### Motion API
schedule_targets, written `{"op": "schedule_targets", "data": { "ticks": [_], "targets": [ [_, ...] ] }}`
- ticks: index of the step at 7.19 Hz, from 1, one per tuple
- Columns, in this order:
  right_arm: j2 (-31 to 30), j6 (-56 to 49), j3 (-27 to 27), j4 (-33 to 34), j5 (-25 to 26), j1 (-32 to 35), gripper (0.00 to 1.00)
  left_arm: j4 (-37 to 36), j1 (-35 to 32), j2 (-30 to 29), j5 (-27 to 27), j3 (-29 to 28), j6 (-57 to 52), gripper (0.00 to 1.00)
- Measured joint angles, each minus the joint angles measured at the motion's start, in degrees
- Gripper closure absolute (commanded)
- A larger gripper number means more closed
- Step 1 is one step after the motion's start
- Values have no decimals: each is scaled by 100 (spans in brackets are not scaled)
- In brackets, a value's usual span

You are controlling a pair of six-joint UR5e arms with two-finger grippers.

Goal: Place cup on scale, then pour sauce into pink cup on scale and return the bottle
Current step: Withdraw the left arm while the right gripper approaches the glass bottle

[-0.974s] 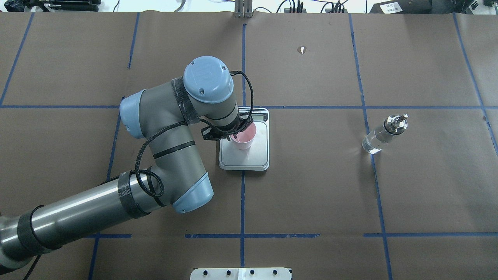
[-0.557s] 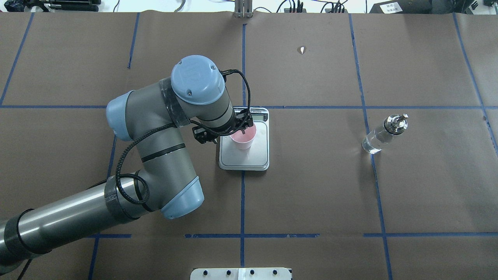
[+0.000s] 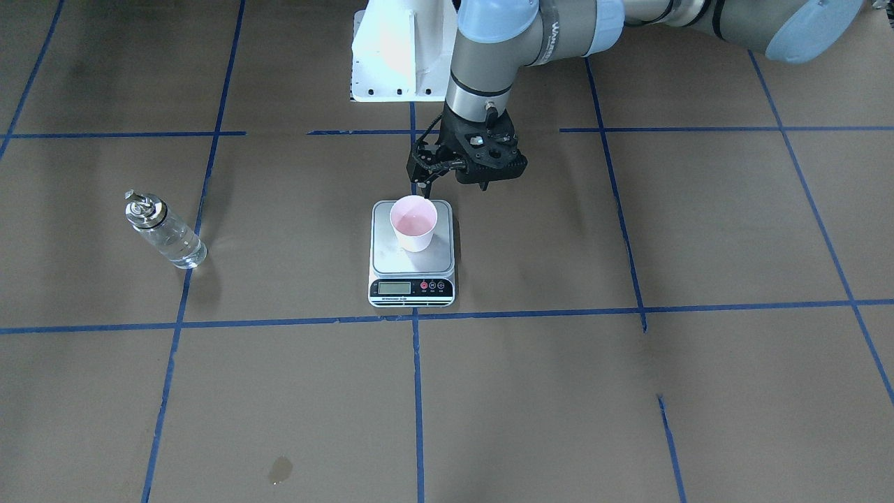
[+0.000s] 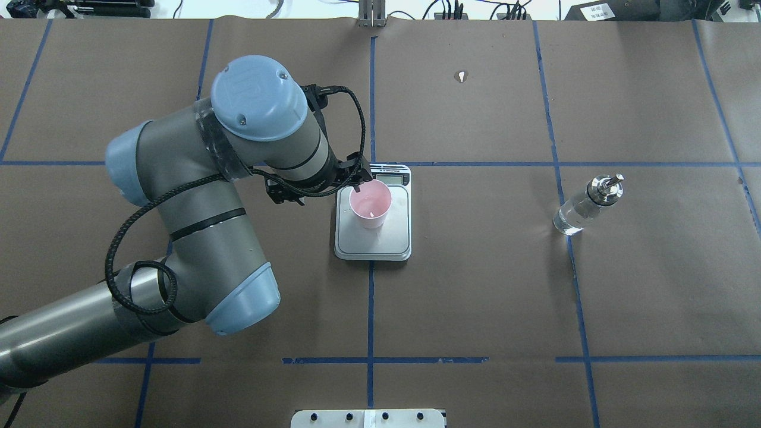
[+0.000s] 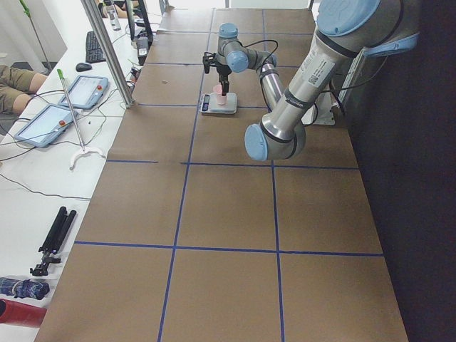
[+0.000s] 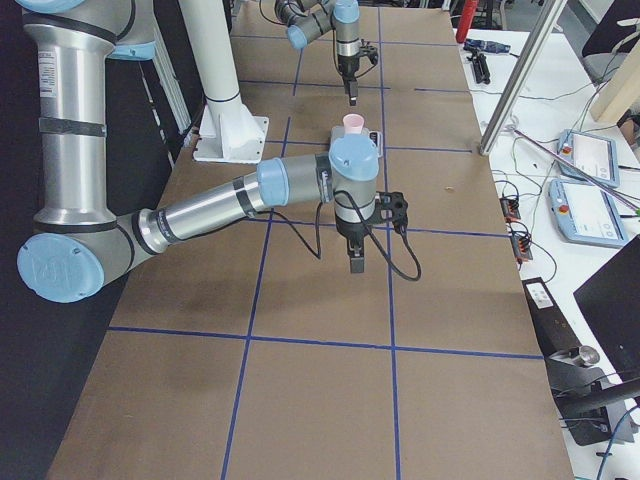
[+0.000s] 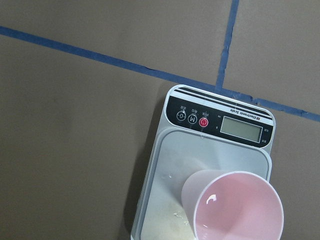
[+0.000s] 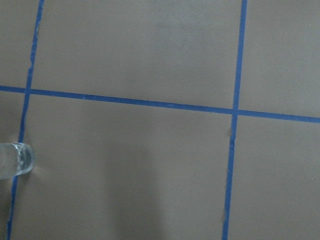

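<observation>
Across the whole scene lies the tabletop (image 4: 475,297), brown paper crossed by blue tape lines. The scale (image 3: 408,260) sits near its middle and serves as the mark for everything else.

The left arm (image 4: 196,196) reaches in from the robot's side of the scale, on the robot's left, and bends over it with the wrist pointing down. The overhead view cuts off its shoulder. The right arm (image 6: 210,210) shows only in the side view from the robot's right. Its wrist hangs over bare paper, well to the robot's right of the scale.

The scale lies flat with its display strip on the operators' side, and the digits are too small to read. The bottle (image 3: 167,237) stands on its base well to the robot's right of the scale, with nothing touching it. The right wrist camera catches only its bottom, cut off at the picture's edge.

The cup (image 3: 413,223) stands upright on the steel platform at the end away from the display, free of any grip. A glint shines in its pink bottom, and I cannot tell whether any liquid lies there.

The left fingers (image 3: 427,180) hang well above the scale's edge on the robot's left, higher than the cup's rim. They grip nothing and look parted, though dark linkage hides most of the gap. The right fingers (image 6: 357,262) are too small to tell whether they are parted or closed. The sauce (image 3: 178,248) shows clear through the bottle's glass.
</observation>
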State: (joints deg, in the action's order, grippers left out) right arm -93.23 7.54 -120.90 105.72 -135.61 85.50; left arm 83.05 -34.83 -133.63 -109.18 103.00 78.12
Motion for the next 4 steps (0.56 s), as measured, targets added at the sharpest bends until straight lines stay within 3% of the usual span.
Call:
{"op": "schedule_targets", "data": {
  "ticks": [4],
  "targets": [
    [-10, 1659, -1436, 10, 131, -1060, 0, -513, -1076, 1065, -513, 1224, -1767, 0]
  ]
}}
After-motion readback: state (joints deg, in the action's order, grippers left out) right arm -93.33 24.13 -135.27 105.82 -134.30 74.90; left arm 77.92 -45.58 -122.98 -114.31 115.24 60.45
